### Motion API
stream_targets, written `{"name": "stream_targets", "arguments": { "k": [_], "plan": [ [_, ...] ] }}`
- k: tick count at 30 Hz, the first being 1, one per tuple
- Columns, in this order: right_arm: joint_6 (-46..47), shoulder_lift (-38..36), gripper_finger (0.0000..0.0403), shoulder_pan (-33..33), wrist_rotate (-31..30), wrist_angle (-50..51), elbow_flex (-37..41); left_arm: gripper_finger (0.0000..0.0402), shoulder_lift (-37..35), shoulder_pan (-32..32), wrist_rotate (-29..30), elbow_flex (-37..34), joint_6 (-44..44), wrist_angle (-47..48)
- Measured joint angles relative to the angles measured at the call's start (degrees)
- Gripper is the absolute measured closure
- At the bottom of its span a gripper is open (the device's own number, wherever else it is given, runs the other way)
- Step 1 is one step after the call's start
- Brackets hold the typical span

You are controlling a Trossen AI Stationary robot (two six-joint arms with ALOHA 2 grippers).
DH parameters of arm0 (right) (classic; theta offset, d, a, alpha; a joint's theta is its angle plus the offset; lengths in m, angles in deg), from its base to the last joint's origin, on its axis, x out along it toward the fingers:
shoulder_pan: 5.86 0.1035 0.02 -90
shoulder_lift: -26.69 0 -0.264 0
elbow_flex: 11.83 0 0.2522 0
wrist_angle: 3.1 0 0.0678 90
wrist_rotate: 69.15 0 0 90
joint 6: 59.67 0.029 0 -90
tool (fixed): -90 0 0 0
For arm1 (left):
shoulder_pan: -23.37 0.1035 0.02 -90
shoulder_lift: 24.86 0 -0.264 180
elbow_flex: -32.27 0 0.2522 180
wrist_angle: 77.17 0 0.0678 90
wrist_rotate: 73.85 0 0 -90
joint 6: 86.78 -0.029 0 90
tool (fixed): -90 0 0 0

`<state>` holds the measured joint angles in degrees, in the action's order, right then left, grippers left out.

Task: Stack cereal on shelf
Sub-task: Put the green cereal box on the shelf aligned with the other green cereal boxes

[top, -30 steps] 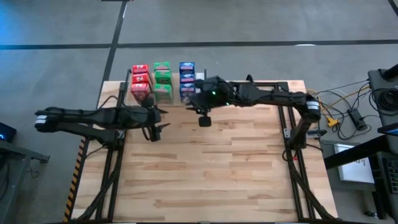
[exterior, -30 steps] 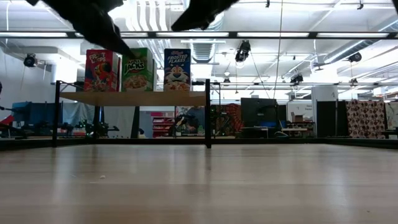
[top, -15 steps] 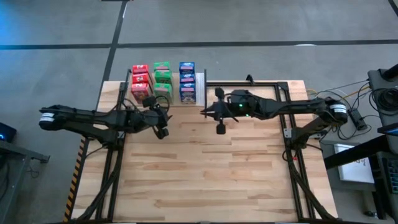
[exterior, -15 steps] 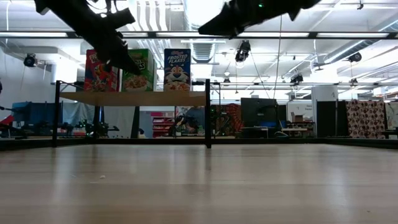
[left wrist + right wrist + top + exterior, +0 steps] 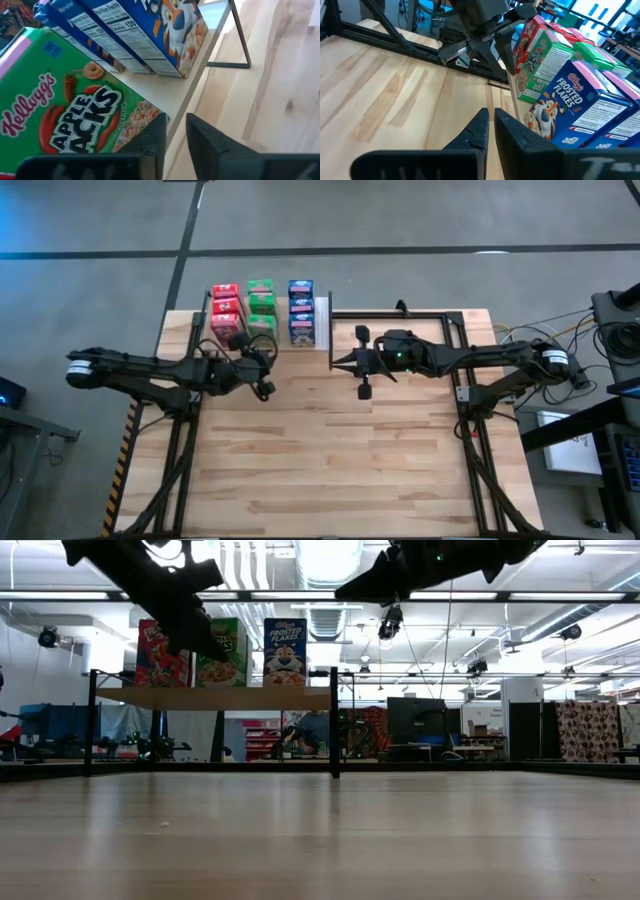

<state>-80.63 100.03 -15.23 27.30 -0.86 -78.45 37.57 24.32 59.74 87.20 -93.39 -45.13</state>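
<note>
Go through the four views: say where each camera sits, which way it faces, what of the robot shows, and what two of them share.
High view: overhead, looking straight down; left gripper and right gripper hang near the shelf.
Low view: table height, looking level across to the shelf; both arms enter from above.
Left wrist view: on the left arm, facing a green cereal box and blue cereal boxes; its own fingers show, narrowly apart.
Right wrist view: on the right arm, facing the boxes and the left arm; its own fingers are shut.
Shared: both wrist views show the front blue box.

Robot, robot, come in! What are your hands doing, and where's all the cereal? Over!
Left gripper near the shelf, fingers narrowly apart, empty. Right gripper shut, empty, over the table. Cereal boxes all on shelf. Nothing in the way.
</note>
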Motion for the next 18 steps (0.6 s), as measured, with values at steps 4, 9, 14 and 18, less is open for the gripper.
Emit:
{"name": "stream_targets", "arguments": {
  "k": [4, 9, 14, 18],
  "plan": [
    [-0.7, 0.2, 0.0385, 0.0, 0.0, 0.1, 0.1, 0.0376, 0.8, 0.0, 0.0, 0.0, 0.3, -0.3],
    [-1.5, 0.2, 0.0385, 0.0, 0.0, 0.6, 0.2, 0.0399, 3.1, 0.4, 0.1, 0.0, 0.3, -1.0],
    [-2.2, 0.2, 0.0385, 0.0, 0.0, 0.8, 0.3, 0.0401, 6.0, 1.1, 3.2, 0.0, -0.3, -1.8],
    [-2.2, 0.2, 0.0385, 0.0, 0.0, 0.9, 0.5, 0.0401, 7.2, 1.9, 3.9, 0.0, -0.3, -2.3]
  ]
}}
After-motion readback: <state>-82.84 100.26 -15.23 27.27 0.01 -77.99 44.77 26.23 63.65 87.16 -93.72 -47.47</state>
